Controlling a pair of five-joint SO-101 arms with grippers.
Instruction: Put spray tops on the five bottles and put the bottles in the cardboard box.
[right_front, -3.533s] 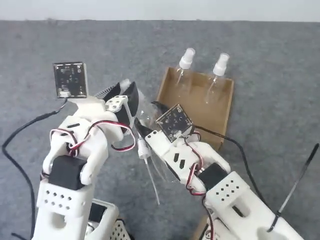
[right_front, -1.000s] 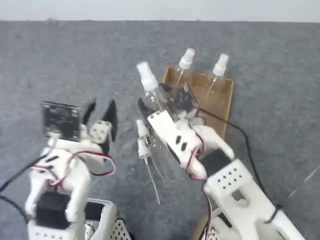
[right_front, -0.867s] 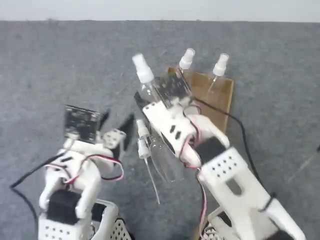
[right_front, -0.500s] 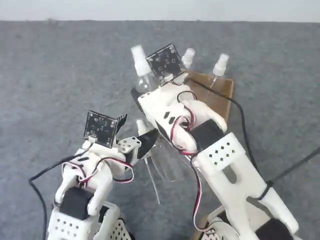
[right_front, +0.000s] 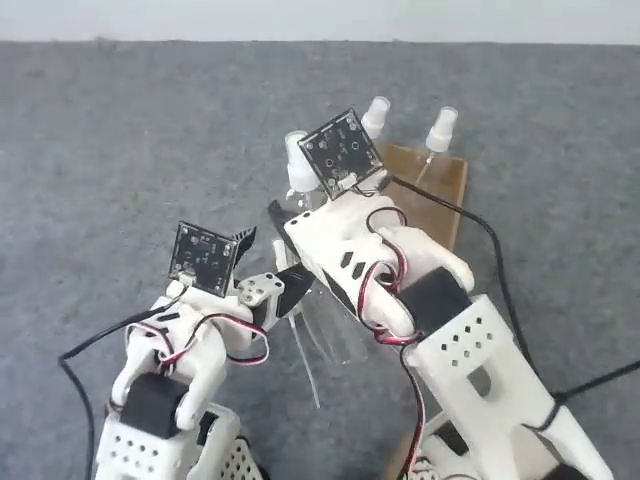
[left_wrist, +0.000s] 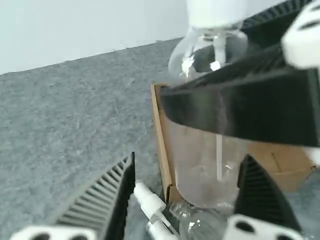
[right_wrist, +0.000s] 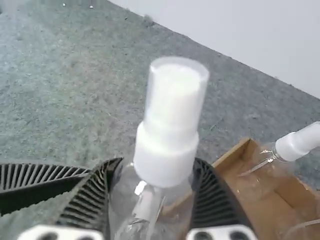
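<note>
2 claws: right claw (right_wrist: 155, 200) clamps a spray-topped bottle (right_wrist: 165, 150); left claw (left_wrist: 189, 161) spread wide, holding nothing.

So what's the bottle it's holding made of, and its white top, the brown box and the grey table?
The bottle looks like clear, glossy plastic, maybe glass: you see through it and it glints. Its spray top looks like smooth white plastic. The box looks like plain brown cardboard. The table cover looks like fuzzy grey felt or carpet.

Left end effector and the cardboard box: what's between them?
In the left wrist view, the clear bottle held by the right end effector, and a loose spray top on the carpet.
</note>
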